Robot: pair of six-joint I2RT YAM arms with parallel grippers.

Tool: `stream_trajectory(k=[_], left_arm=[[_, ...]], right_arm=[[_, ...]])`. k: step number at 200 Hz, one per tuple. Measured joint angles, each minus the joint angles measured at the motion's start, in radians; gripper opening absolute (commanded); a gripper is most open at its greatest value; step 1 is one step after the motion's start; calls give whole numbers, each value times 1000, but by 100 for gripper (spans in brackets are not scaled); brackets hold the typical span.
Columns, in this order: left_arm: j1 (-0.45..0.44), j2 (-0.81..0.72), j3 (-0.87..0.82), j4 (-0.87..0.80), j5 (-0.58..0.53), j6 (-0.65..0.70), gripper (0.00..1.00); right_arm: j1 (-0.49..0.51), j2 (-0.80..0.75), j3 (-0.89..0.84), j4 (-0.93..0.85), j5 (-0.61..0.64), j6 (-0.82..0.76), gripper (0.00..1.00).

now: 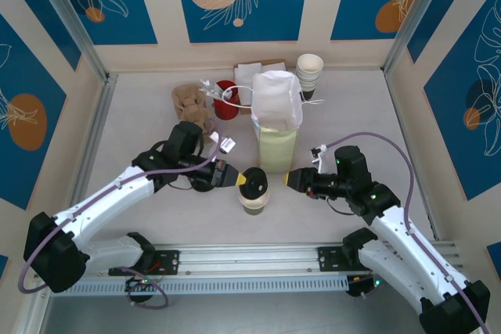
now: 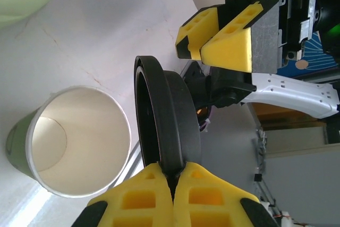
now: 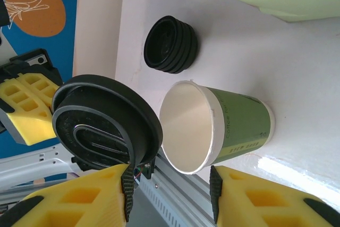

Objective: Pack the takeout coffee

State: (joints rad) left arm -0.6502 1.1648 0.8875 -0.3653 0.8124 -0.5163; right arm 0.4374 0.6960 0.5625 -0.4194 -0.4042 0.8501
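From above, the takeout coffee cup [image 1: 254,202] stands on the table [image 1: 141,115], near its front edge and between the two arms, just in front of a pale green bag [image 1: 278,150]. The left gripper [image 1: 237,179] holds the black lid [image 1: 252,182] tilted above the cup's mouth. The right gripper [image 1: 293,180] sits just right of the cup, not touching it.

In the left wrist view, the left gripper [image 2: 172,184] is clamped tight on the lid's [image 2: 167,120] rim. The open, empty cup [image 2: 79,142] is just beside the lid.

In the right wrist view, the right gripper [image 3: 170,176] is partly spread and holds nothing. The green-sided cup [image 3: 228,126] stands just ahead of its gap, with the lid [image 3: 106,123] beside the cup's mouth. A stack of black lids [image 3: 171,44] lies farther off.
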Motion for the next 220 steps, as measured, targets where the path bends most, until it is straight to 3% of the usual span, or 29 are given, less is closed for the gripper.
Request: stream_trajectory(k=[121, 174, 192, 220], left_arm=[[35, 34, -142, 159, 73, -107, 4], [39, 76, -173, 211, 78, -129, 13], [41, 84, -179, 214, 78, -132, 25], [51, 98, -180, 216, 78, -129, 30]], right_arm=[[106, 138, -4, 98, 15, 40, 46], [134, 188, -5, 129, 35, 40, 48], [140, 207, -6, 144, 38, 40, 48], [148, 232, -8, 156, 39, 40, 48]])
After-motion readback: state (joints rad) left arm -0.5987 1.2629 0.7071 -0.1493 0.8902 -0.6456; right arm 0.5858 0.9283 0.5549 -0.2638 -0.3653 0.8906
